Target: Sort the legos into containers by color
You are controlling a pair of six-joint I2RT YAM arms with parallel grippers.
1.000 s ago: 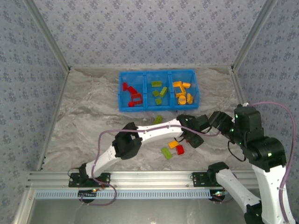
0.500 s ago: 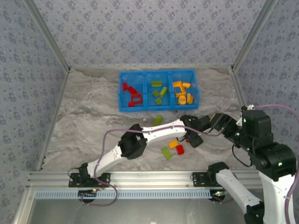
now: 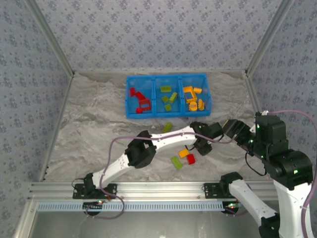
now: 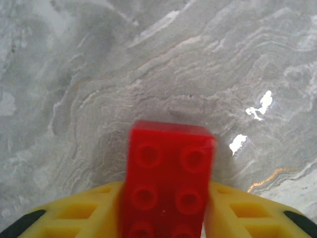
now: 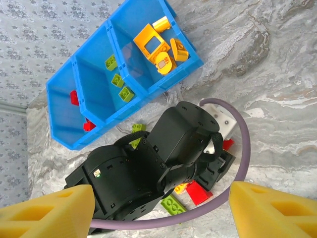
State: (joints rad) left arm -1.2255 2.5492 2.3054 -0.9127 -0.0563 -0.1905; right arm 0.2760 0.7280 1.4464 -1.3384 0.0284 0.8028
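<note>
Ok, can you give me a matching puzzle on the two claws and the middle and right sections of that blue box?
Things:
1. left gripper
2. right gripper
3. middle compartment
4. right compartment

States:
A. holds orange bricks
B. open, nothing between its fingers
C. holds green bricks
D. a red brick between its fingers

Pairs: 1-D, 2-B, 3-C, 4-A.

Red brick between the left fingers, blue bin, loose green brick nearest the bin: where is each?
red brick (image 4: 168, 183): left wrist view, studded top face.
blue bin (image 3: 156, 115): top external view, near wall.
loose green brick (image 3: 168, 127): top external view, top face.
</note>
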